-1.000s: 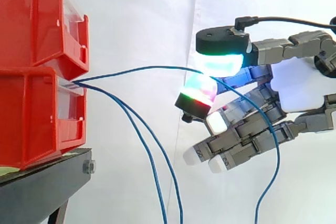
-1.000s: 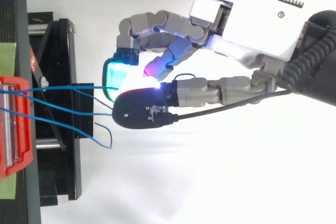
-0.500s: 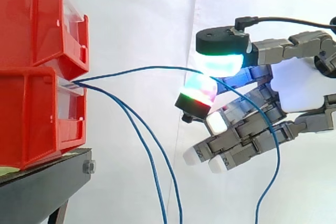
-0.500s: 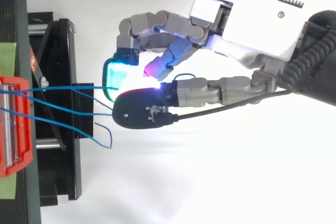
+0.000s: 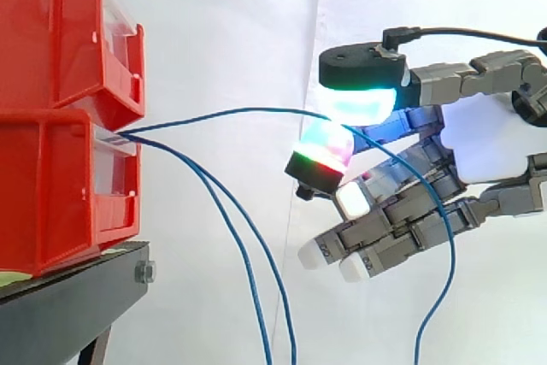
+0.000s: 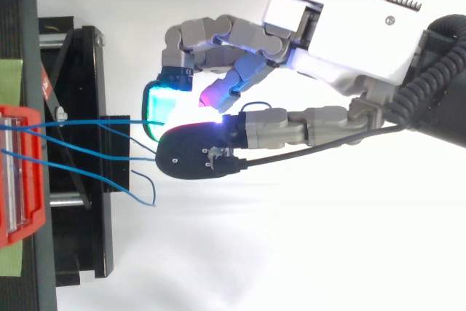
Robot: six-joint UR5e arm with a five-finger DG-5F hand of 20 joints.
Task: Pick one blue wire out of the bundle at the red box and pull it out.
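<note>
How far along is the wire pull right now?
Done: the hand has one blue wire pinched between two glowing pads. In hand: that wire arcs from the lower red bin to the pinch. Left: the pull itself; its end sits in the bin beside two other wires.

Black stand (image 5: 70,307), white curtain (image 5: 224,32)

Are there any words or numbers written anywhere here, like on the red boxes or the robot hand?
None can be read. The red boxes and the blue wire pinched in the hand show no print. Tiny dark marks on the lower fingers are too small to read.
</note>
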